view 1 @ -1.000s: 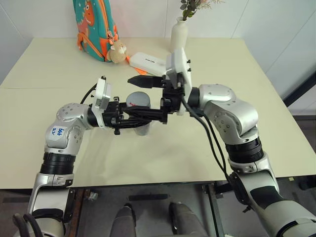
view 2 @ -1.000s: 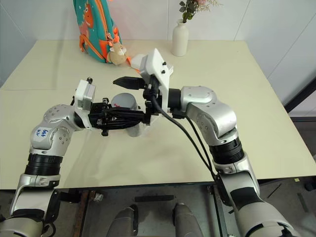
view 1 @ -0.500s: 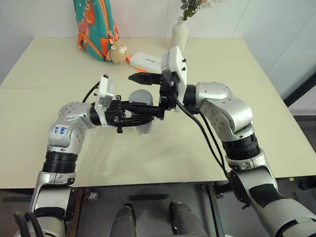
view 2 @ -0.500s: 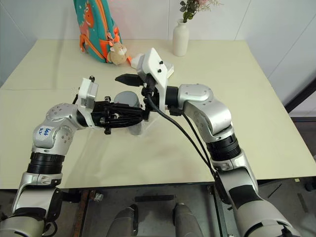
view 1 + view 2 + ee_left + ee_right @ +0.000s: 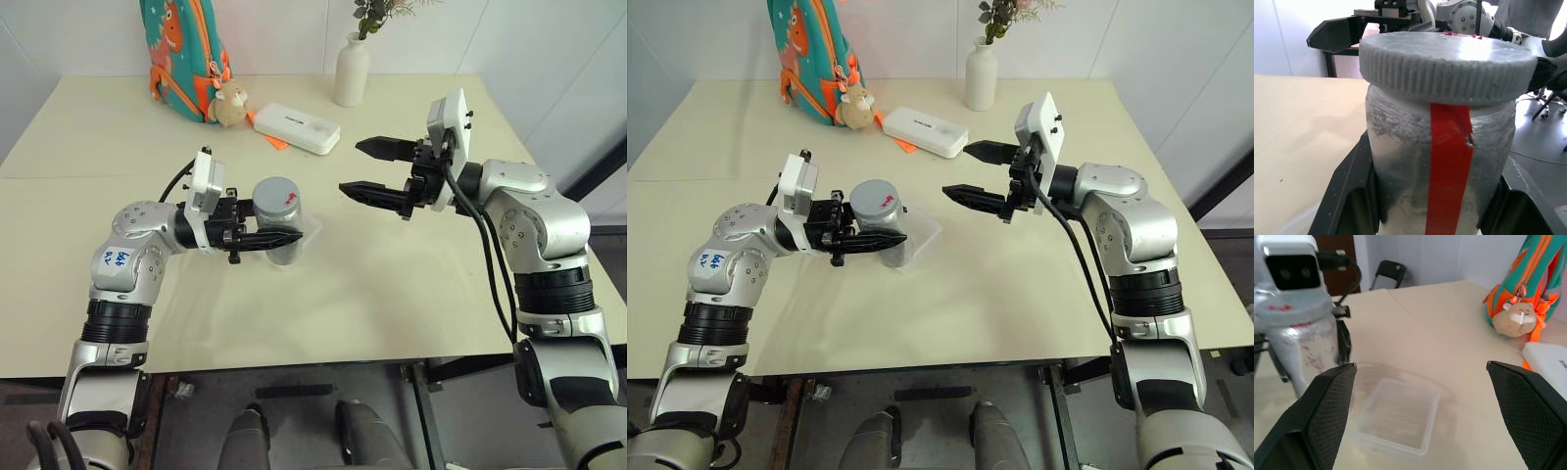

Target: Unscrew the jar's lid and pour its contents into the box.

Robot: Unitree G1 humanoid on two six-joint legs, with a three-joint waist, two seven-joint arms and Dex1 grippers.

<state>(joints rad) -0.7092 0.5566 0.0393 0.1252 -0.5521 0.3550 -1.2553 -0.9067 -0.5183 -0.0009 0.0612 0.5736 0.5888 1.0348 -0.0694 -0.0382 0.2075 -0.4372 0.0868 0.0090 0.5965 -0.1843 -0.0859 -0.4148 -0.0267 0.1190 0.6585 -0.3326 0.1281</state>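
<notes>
The jar [image 5: 278, 223], silvery with a red mark, is upright held well above the table, and my left gripper [image 5: 289, 235] is shut on its body from the left. The grey lid [image 5: 276, 192] sits on top of the jar [image 5: 1440, 161]. Its frosted wall hides the contents. The box [image 5: 1396, 418], a clear shallow tray, lies on the table below the jar, to its right [image 5: 312, 231]. My right gripper [image 5: 351, 166] hangs open and empty in the air, to the right of the jar and well apart from it, pointing back at it.
At the back of the table are a teal and orange backpack [image 5: 181, 54] with a plush toy [image 5: 230, 103], a white oblong case [image 5: 297, 127] and a white vase [image 5: 351, 70]. Bare tabletop [image 5: 392, 284] lies in front and to the right.
My open right gripper has pulled away from the lid, moving right. The lid stays on the jar. My left gripper keeps the jar in the same place.
</notes>
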